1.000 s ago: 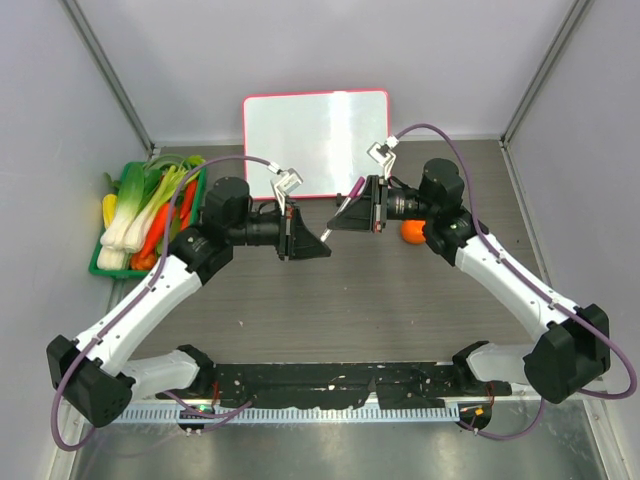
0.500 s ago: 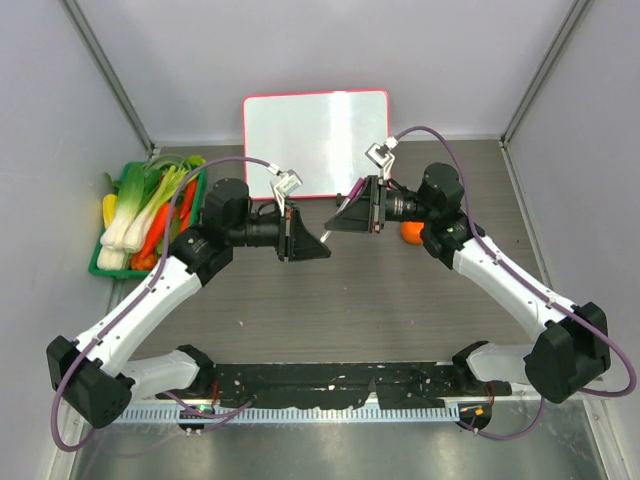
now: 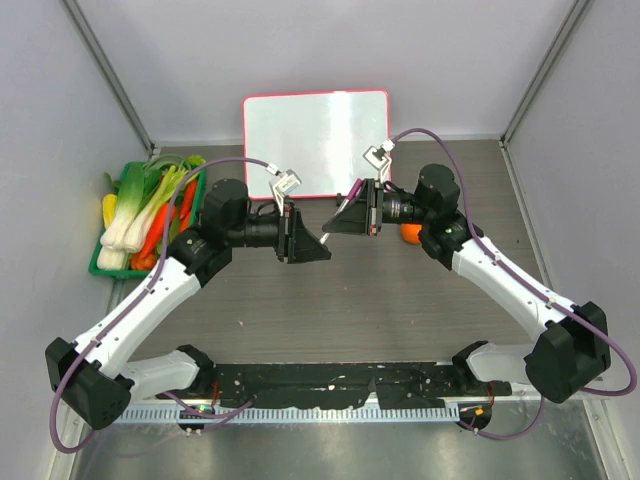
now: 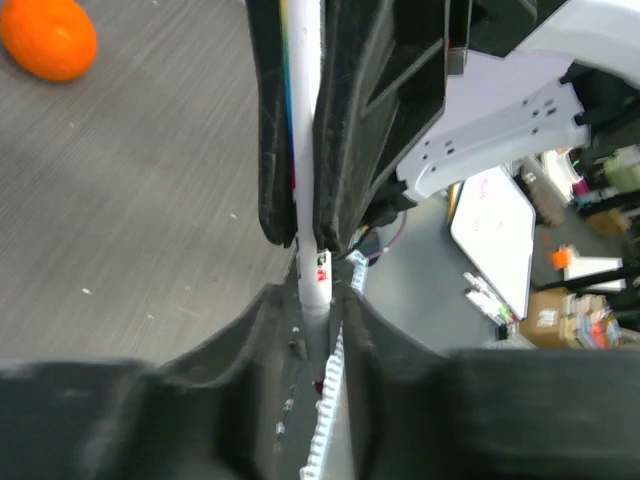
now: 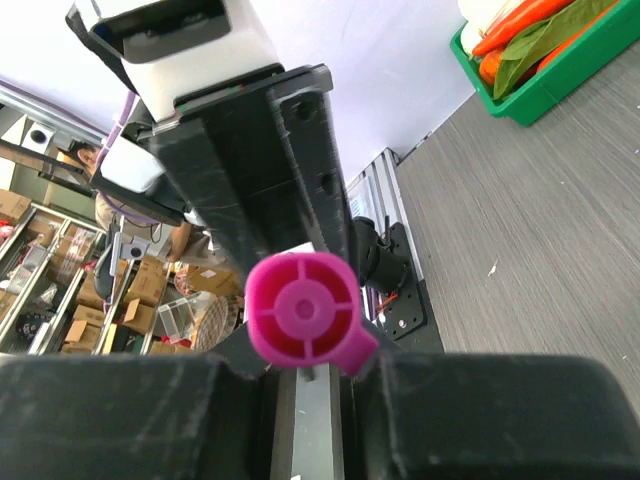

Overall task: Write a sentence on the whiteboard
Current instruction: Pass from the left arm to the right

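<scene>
At the back, whiteboard [image 3: 315, 140] spans left-right; right hand clamps marker, left hand [image 3: 319, 247] opens around it.

The right hand [image 3: 333, 226] crept slightly away from the whiteboard [image 3: 315, 140], and its wrist followed. Less of the pink end of the marker [image 5: 302, 310] it gripped showed just below the whiteboard.

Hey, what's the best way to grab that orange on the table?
Grip the orange across its widest middle, coming straight down from above: it is round, has no handle, and rests on the table. The right arm partly overhangs it, so that probably needs clearing first.
</scene>
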`<state>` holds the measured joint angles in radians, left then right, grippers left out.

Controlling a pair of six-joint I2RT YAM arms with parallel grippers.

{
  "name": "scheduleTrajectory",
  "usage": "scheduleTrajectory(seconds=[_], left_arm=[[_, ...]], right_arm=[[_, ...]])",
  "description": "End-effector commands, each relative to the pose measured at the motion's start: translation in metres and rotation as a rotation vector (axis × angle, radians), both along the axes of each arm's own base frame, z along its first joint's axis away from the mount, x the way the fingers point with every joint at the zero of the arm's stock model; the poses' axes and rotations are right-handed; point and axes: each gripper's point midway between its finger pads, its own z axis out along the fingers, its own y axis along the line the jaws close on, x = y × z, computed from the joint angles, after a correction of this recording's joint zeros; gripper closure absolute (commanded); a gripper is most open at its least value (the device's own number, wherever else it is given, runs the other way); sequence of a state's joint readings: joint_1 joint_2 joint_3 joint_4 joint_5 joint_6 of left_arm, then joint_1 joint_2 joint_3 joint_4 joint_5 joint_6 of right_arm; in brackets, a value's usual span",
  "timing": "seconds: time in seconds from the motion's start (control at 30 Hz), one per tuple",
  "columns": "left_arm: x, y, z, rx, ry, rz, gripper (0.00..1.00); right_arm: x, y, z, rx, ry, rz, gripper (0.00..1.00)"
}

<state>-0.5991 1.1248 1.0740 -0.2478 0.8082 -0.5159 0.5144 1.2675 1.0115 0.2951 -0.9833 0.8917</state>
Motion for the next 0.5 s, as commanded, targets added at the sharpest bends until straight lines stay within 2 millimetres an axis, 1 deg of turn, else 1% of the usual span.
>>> scheduleTrajectory(seconds=[0.0, 0.03, 0.07, 0.13, 0.17, 0.2, 0.23, 0.27, 0.33, 0.37, 0.43, 0.47], left_arm=[[0.000, 0.003, 0.015, -0.028, -0.065, 0.013, 0.41], [0.000, 0.003, 0.017, -0.037, -0.072, 0.014, 0.25], [0.000, 0.004, 0.019, -0.042, -0.073, 0.024, 0.17], [0.002, 0.008, 0.025, -0.055, -0.095, 0.062, 0.06], [0.004, 0.010, 0.025, -0.055, -0.106, 0.084, 0.01], [0.007, 0.013, 0.027, -0.055, -0.117, 0.115, 0.00], [0.010, 0.016, 0.027, -0.053, -0.124, 0.141, 0.00], [0.015, 0.019, 0.026, -0.047, -0.128, 0.175, 0.00], [0.029, 0.028, 0.018, -0.010, -0.115, 0.264, 0.00], [0.038, 0.033, 0.010, 0.019, -0.103, 0.318, 0.00], [0.059, 0.044, -0.008, 0.079, -0.058, 0.410, 0.00], [0.069, 0.050, -0.017, 0.109, -0.035, 0.453, 0.00]], right_arm=[[-0.002, -0.001, 0.014, 0.000, -0.047, -0.023, 0.99], [0.000, -0.001, 0.015, -0.009, -0.076, -0.034, 0.99], [0.005, -0.002, 0.010, -0.035, -0.061, -0.067, 0.99], [0.014, -0.004, 0.003, -0.070, -0.060, -0.120, 0.99], [0.017, -0.005, -0.006, -0.103, -0.048, -0.142, 0.99], [0.026, -0.008, -0.009, -0.119, -0.046, -0.192, 0.99], [0.029, -0.010, -0.018, -0.154, -0.028, -0.209, 0.99], [0.036, -0.014, -0.024, -0.175, -0.025, -0.251, 0.99], [0.049, -0.023, -0.035, -0.208, 0.000, -0.318, 0.99], [0.053, -0.028, -0.039, -0.221, 0.011, -0.347, 0.99], [0.065, -0.044, -0.051, -0.237, 0.046, -0.406, 0.99], [0.068, -0.049, -0.052, -0.237, 0.056, -0.425, 0.99]])
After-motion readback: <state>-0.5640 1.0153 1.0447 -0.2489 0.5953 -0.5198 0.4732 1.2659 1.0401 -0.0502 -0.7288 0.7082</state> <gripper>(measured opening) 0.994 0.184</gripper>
